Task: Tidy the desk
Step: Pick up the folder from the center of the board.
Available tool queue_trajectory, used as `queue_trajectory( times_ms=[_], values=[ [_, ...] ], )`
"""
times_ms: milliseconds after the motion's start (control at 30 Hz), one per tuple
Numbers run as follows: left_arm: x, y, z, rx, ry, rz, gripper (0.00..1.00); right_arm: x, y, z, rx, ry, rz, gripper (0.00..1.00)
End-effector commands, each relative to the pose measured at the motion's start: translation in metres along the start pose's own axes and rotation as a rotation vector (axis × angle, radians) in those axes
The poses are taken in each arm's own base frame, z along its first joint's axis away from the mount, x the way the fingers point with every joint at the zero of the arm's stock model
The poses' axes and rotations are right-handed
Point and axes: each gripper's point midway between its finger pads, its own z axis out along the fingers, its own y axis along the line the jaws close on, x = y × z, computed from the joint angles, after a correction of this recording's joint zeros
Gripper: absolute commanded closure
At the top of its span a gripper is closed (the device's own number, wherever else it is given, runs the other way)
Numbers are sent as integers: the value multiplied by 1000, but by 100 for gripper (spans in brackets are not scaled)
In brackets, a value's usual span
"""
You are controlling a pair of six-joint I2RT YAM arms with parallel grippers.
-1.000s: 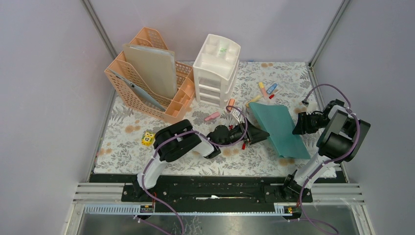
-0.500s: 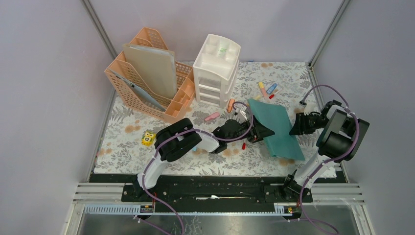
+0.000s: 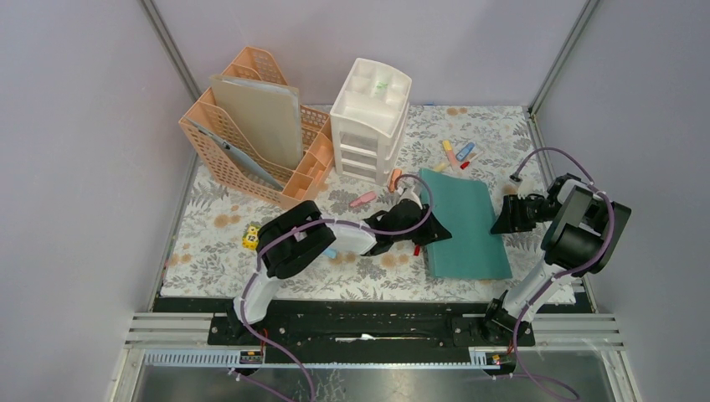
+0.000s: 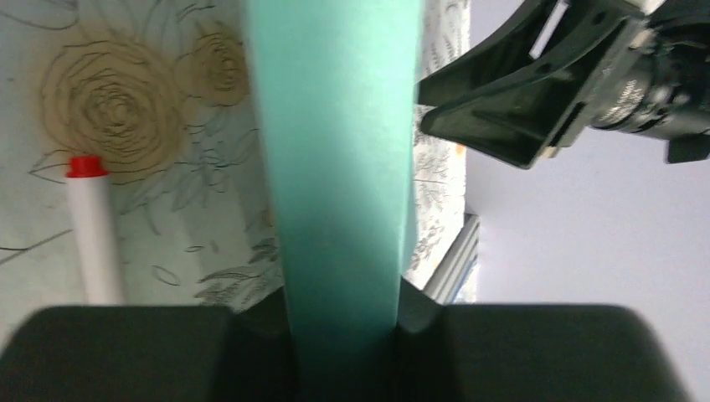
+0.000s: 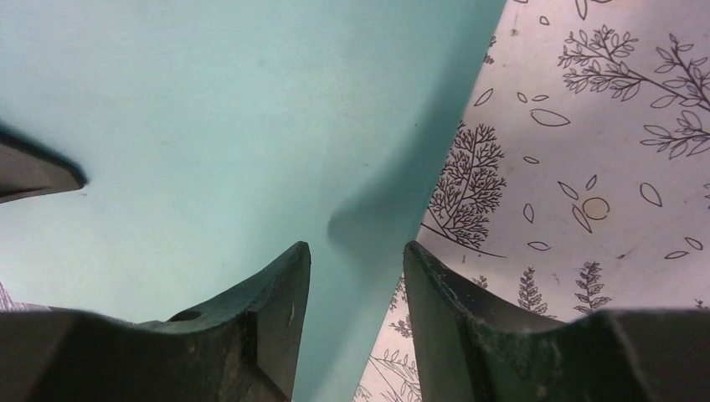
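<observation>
The desk [image 3: 218, 243] carries a pale cloth printed with leaves and flowers. A teal folder [image 3: 465, 222] lies on its right half. My left gripper [image 3: 431, 234] reaches across from the left and is shut on the folder's left edge. In the left wrist view the teal folder [image 4: 335, 167] runs straight out from between the fingers of the left gripper [image 4: 343, 314]. My right gripper [image 3: 500, 219] hovers at the folder's right edge. Its jaws stand open in the right wrist view [image 5: 356, 255], and the folder's [image 5: 209, 126] edge passes under the gap.
A peach file rack [image 3: 251, 126] with papers and a white drawer unit [image 3: 368, 109] stand at the back. Several coloured markers [image 3: 459, 155] lie behind the folder. A pink marker [image 3: 362, 199], a yellow cube [image 3: 253, 237] and a red-capped white pen [image 4: 92, 234] lie near my left arm.
My left gripper has closed on the folder's left edge. The folder has swung from slanted to nearly square with the desk's edge. The right gripper shifted slightly left.
</observation>
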Motion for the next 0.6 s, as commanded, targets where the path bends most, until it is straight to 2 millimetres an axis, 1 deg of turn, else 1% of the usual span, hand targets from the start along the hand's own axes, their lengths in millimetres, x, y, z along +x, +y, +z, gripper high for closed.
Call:
queue_trajectory(
  times_ms=[0, 100, 167, 267, 367, 433, 567],
  values=[
    [-29, -79, -18, 150, -86, 103, 84, 28, 10, 7, -32, 111, 43, 46],
    [-28, -83, -22, 163, -86, 147, 94, 22, 11, -1, -10, 78, 21, 43],
    [-28, -87, -29, 180, -96, 181, 99, 16, 13, -9, 0, 45, 2, 38],
    [-28, -91, -46, 232, -121, 246, 100, 5, 19, -25, 8, -15, -30, 31],
    [-27, -105, -70, 348, -160, 315, 100, -8, 28, -45, 15, -82, -78, 26],
    [-28, -110, -82, 375, -178, 372, 100, -14, 35, -58, 28, -119, -122, 24],
    [-26, -120, -108, 447, -214, 495, 100, -21, 63, -86, 41, -189, -257, 17]
  ],
)
